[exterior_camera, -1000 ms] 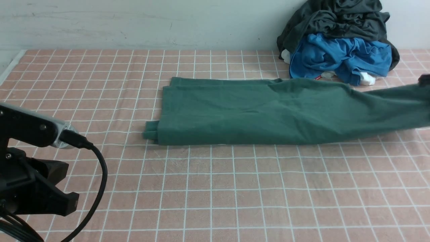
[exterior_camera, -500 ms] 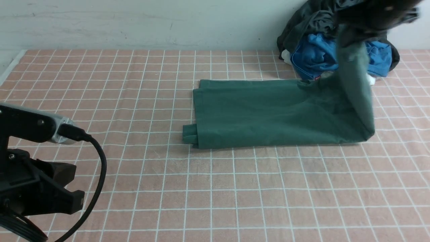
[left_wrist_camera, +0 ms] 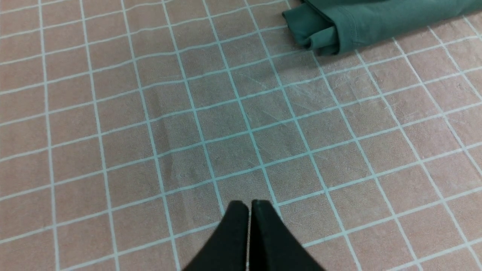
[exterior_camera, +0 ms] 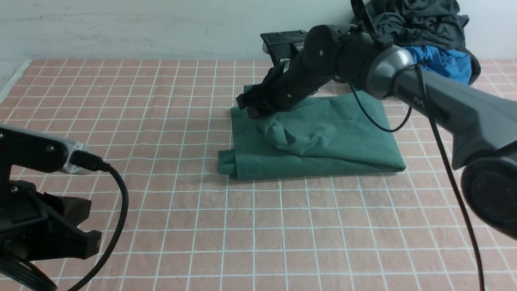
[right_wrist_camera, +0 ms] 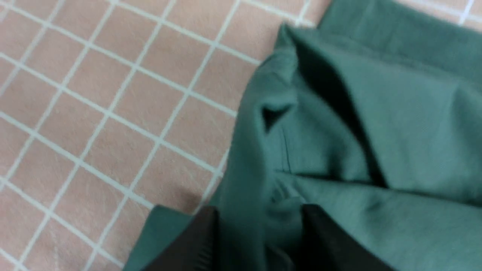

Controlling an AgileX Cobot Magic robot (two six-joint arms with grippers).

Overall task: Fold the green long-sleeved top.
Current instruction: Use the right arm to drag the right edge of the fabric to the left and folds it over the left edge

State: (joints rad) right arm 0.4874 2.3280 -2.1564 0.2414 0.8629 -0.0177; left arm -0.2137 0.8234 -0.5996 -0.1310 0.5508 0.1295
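Note:
The green long-sleeved top (exterior_camera: pixel 323 141) lies folded in a rough rectangle on the tiled table cloth, mid-table. Its right half is doubled over to the left, with a bunched ridge under my right gripper (exterior_camera: pixel 254 111). In the right wrist view the right gripper (right_wrist_camera: pixel 260 214) has its fingers apart, with crumpled green fabric (right_wrist_camera: pixel 395 113) between them at the top's far left corner. My left gripper (left_wrist_camera: pixel 248 205) is shut and empty, well above bare cloth at the near left. The top's near left corner (left_wrist_camera: pixel 339 26) shows ahead of it. Logo and neck label are hidden.
A pile of a dark charcoal garment (exterior_camera: pixel 420 20) on a bright blue one (exterior_camera: pixel 444 60) sits at the back right against the wall. My right arm (exterior_camera: pixel 444 101) reaches across from the right, over the top. The table's left edge (exterior_camera: pixel 12 81) is at far left.
My right gripper has swung from the far right, up and over to the left, carrying the top's right end and laying it over the left part. The top now spans about half its earlier length.

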